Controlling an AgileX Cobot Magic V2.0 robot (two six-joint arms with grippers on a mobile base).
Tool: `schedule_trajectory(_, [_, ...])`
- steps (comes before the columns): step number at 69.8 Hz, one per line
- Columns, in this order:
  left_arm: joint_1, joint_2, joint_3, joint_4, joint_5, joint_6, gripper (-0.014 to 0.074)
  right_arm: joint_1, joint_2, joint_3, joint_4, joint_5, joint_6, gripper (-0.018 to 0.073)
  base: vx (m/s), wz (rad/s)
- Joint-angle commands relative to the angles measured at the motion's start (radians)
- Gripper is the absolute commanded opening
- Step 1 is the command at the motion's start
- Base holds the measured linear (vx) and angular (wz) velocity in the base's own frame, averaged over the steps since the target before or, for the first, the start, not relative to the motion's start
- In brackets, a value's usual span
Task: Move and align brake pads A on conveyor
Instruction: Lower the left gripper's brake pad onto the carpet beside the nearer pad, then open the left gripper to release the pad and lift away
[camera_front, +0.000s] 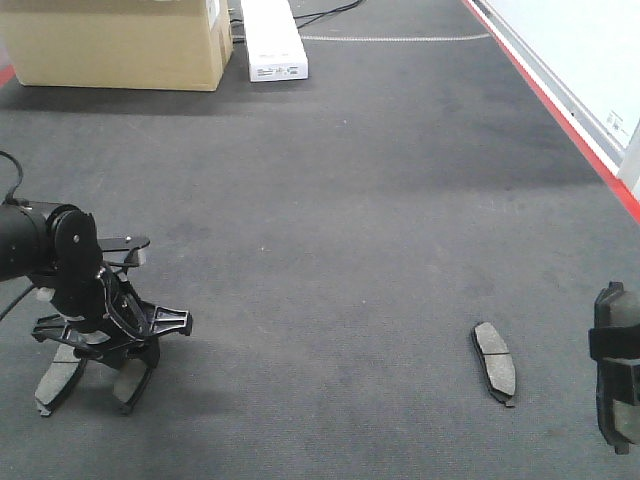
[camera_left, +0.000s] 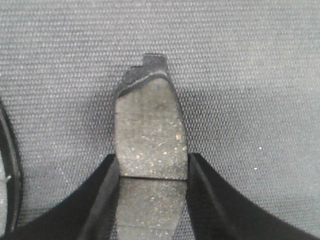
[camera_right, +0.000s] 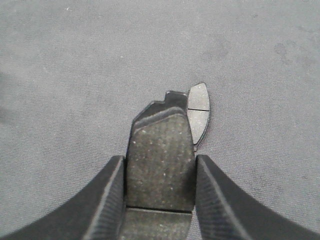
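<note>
- Four dark grey pads on my screens, each grooved across its speckled face.
- My left gripper (camera_front: 92, 372) pinches one pad (camera_left: 149, 131); another (camera_front: 58, 378) lies beside it on the conveyor (camera_front: 330, 200).
- My right gripper (camera_front: 618, 390) pinches a pad (camera_right: 161, 162); one (camera_front: 494, 361) lies free nearby.

Conveyor (camera_front: 350, 180) belt was dark charcoal felt, red edge on right. 1 brake pad (camera_front: 494, 362) lay flat mid-right. Cardboard box (camera_front: 115, 40) and white box (camera_front: 272, 38) sat at far end.

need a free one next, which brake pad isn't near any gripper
The brake pad lying flat, alone, on the conveyor right of centre; the others sit in or beside grippers.
</note>
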Motion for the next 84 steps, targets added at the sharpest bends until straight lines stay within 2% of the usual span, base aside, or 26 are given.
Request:
schedule_trajectory(1, [0.001, -0.049, -0.03, -0.007, -0.021, 0.003, 0.0304, -0.001, -0.004, -0.028, -0.007, -0.071, -0.007, -0.0008, 0.0, 0.0])
schedule_trajectory(14, [0.001, -0.067, -0.03, -0.007, -0.022, 0.003, 0.0591, -0.001, -0.004, -0.028, -0.007, -0.071, -0.007, -0.0008, 0.0, 0.0])
schedule_trajectory(19, [0.001, -0.082, -0.03, -0.005, -0.025, 0.008, 0.0652, -0.001, -0.004, -0.028, -0.007, -0.071, -0.007, -0.0008, 0.0, 0.0])
schedule_trajectory(24, [0.001, -0.1, -0.03, -0.003, -0.025, 0.015, 0.0671, -0.001, -0.004, -0.028, -0.007, -0.071, -0.007, -0.0008, 0.0, 0.0])
schedule_trajectory(42, [0.001, -0.229, -0.031, 0.039, -0.019, 0.069, 0.0617, -0.001, -0.004, -0.028, -0.007, -0.071, -0.007, -0.0008, 0.0, 0.0])
schedule_trajectory(66, [-0.002, -0.578, -0.029, 0.148, -0.021, 0.117, 0.0502, -0.001, -0.004, -0.028, -0.007, -0.071, -0.007, -0.0008, 0.0, 0.0])
schedule_trajectory(78, [-0.002, -0.773, 0.044, 0.19, -0.048, 0.142, 0.0428, -0.001, -0.004, -0.028, -0.007, -0.071, -0.007, -0.0008, 0.0, 0.0])
schedule_trajectory(84, [-0.002, -0.886, 0.119, 0.201, -0.068, 0.142, 0.036, -0.001, -0.004, -0.028, -0.007, -0.071, -0.007, -0.0008, 0.0, 0.0])
